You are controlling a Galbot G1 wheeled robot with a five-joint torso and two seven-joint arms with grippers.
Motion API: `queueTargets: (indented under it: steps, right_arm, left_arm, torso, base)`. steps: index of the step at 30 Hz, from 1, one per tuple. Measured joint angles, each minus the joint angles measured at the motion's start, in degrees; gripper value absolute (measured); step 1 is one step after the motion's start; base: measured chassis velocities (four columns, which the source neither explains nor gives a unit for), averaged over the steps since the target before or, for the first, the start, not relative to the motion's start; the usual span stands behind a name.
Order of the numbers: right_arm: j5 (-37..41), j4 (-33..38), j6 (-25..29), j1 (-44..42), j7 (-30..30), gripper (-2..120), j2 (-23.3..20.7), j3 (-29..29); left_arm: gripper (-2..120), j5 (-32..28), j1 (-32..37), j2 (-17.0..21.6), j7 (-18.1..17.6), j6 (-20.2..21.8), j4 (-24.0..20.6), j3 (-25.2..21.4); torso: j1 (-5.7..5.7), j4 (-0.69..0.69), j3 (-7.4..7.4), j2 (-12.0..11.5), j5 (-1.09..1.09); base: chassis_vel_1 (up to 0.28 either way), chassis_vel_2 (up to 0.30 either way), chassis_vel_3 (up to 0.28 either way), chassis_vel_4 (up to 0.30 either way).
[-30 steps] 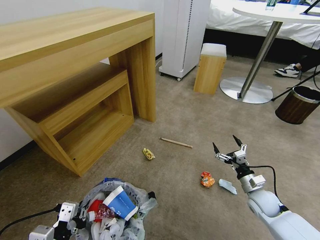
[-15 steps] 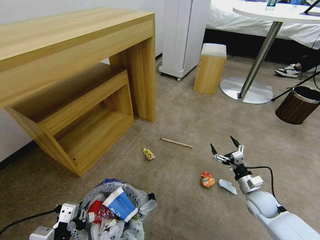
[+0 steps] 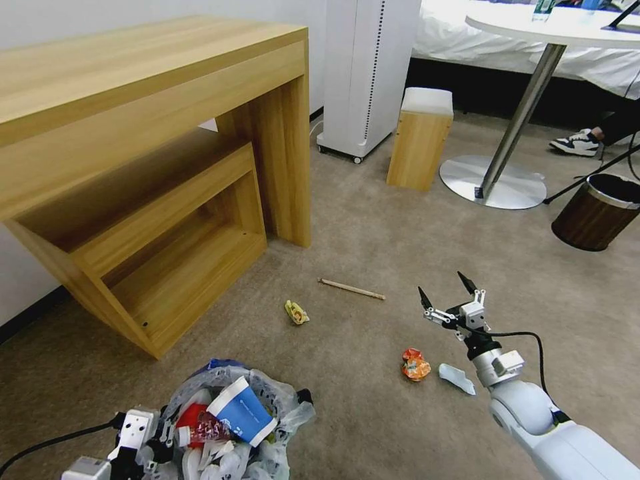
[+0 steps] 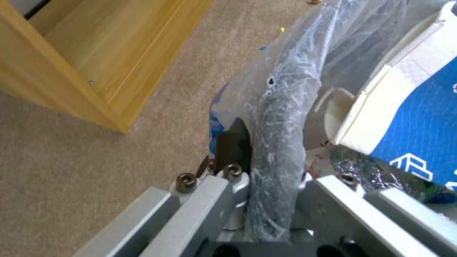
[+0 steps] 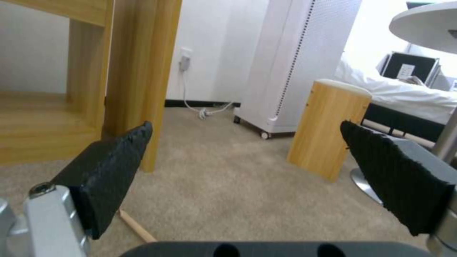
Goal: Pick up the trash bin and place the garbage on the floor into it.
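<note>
Two scraps, orange wrapper [image 3: 415,364] and white piece [image 3: 457,378], below wide-spread right end effector [image 3: 441,295]; left end effector [image 4: 271,185] clamps trash bin [image 4: 278,142] bag.

A bedroom or hotel-style room. A bed [image 3: 467,33] with white sheets stands against the far side, just behind a round white table [image 3: 567,27] on a metal pedestal. Near that table sit a wooden stool [image 3: 420,137], a tall white appliance on wheels [image 3: 367,73] and a brown bin [image 3: 597,213], all on beige carpet [image 3: 373,233]; a wooden desk [image 3: 147,133] stands well to its left against the wall.
</note>
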Motion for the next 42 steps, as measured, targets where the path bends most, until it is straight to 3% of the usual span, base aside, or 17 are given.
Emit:
queueTargets:
  steps: [20, 42]
  right_arm:
    - [0.59, 0.15, -0.25, 0.42, 0.41, 100, -0.1, -0.62]
    - [0.04, -1.29, 1.16, 1.58, 0.3, 100, 0.64, -2.22]
  left_arm:
    - [0, 1.07, -0.09, 0.54, 0.43, -0.11, 0.49, 0.5]
    - [0, 1.59, -0.18, 0.29, 0.48, -0.17, 0.86, 0.96]
  torso:
    - [0.02, 0.0, 0.02, -0.01, 0.01]
    - [0.0, 0.0, 0.0, -0.01, 0.0]
  base:
    - [-0.118, 0.118, 0.116, -0.117]
    - [0.0, 0.0, 0.0, 0.0]
